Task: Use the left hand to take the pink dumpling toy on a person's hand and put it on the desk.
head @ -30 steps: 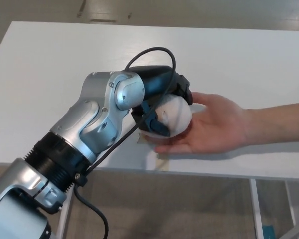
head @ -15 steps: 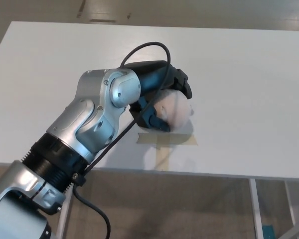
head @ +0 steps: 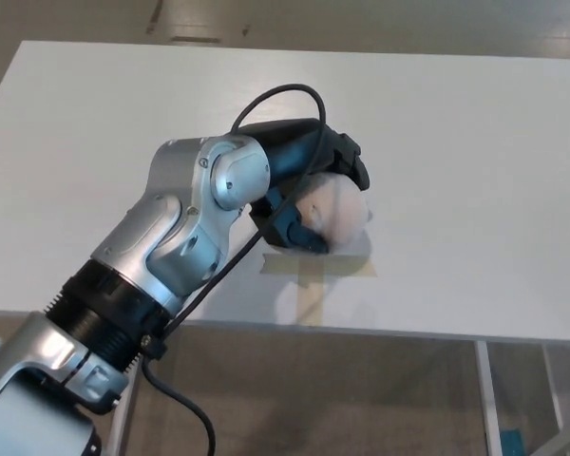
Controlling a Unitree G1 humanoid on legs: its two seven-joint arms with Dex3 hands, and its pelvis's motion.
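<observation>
My left hand [head: 309, 195] is shut on the pale pink dumpling toy [head: 340, 217], black fingers wrapped over its top and left side. The toy hangs just above the white desk [head: 456, 142], over a cross of tan tape [head: 315, 271] near the front edge. A shadow lies under the toy; whether it touches the desk I cannot tell. No person's hand shows. My right hand is out of the picture.
The silver left forearm [head: 171, 247] comes in from the lower left, with a black cable [head: 275, 104] looping above the wrist. The desk's front edge [head: 408, 332] runs just below the tape, with floor beneath.
The person's hand that bore the toy a second ago has withdrawn out of view. My left hand still holds the toy and has shifted only slightly over the tape.
</observation>
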